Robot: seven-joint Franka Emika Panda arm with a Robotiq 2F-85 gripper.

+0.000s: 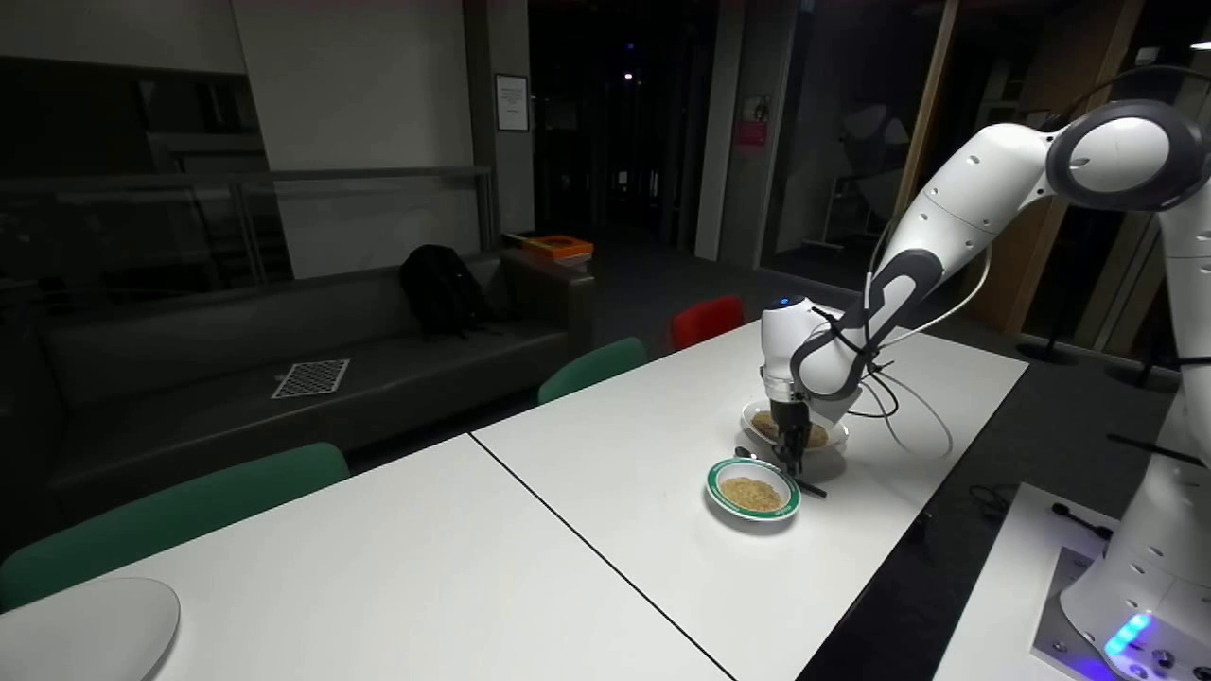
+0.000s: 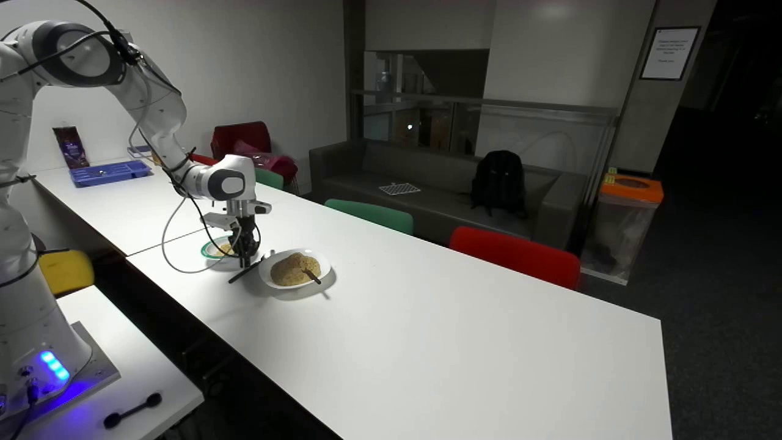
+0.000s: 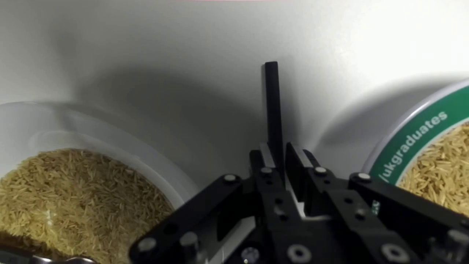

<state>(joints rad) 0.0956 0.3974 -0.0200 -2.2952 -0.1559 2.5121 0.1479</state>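
In the wrist view my gripper (image 3: 277, 146) has its fingertips close on either side of a thin black handle (image 3: 273, 99). The handle lies against the left finger, and only a sliver of light shows by the right one; whether it is pinched I cannot tell. In an exterior view a dark spoon (image 1: 811, 488) appears to lie on the table under the gripper, its middle hidden. To the wrist view's left is a white dish (image 3: 128, 145) of brown rice. At its right is a green-rimmed bowl (image 3: 414, 143) of paler rice.
Another utensil (image 2: 313, 277) rests in the white dish. A blue tray (image 2: 110, 174) stands at the table's far end, and a white plate (image 1: 104, 624) lies near a corner. Green chairs (image 2: 369, 215) and a red chair (image 2: 513, 253) line one side. A cable (image 2: 165, 238) loops beside the arm.
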